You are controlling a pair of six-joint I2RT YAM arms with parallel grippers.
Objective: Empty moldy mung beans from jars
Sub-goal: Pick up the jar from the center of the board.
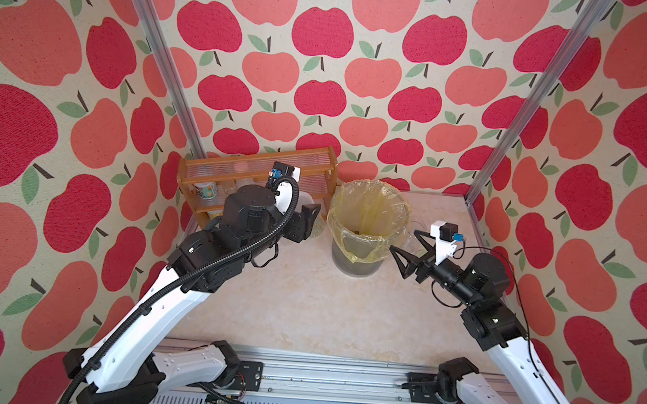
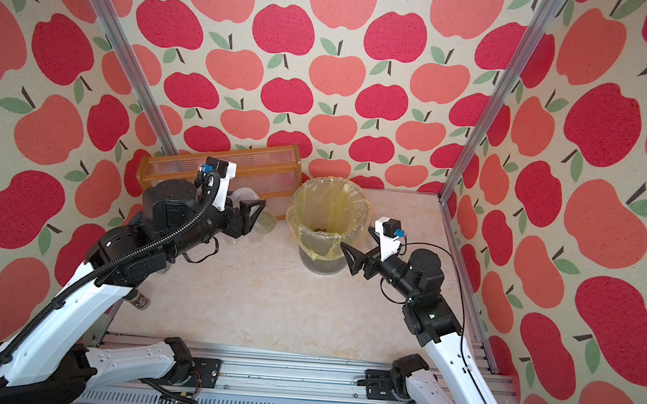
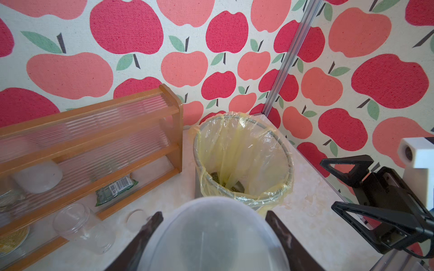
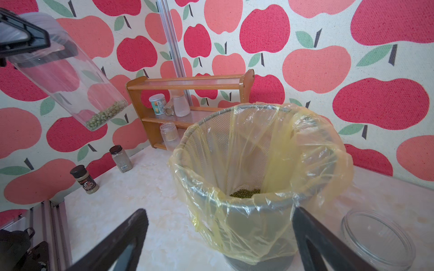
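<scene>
tall jar (image 4: 70,77): clear, glossy | bin (image 1: 356,265): metal mesh | liner (image 4: 312,145): thin shiny yellow plastic | rack (image 4: 133,98): smooth wood

Soft, even light is filling the cell, and the pale marbled tabletop (image 1: 306,307) is glowing brightest just below the right gripper (image 1: 403,240). Only faint shadows are falling around the wire bin (image 1: 356,265), and its yellow liner (image 4: 258,152) is catching small white glints. The tall jar (image 4: 70,77) in the left gripper (image 3: 213,214) is showing a pale sheen, while its frosted lid (image 3: 211,241) is blurring (too close to the lens). The apple-print walls (image 1: 25,151) are stretching wide toward the edges in both top views.
</scene>
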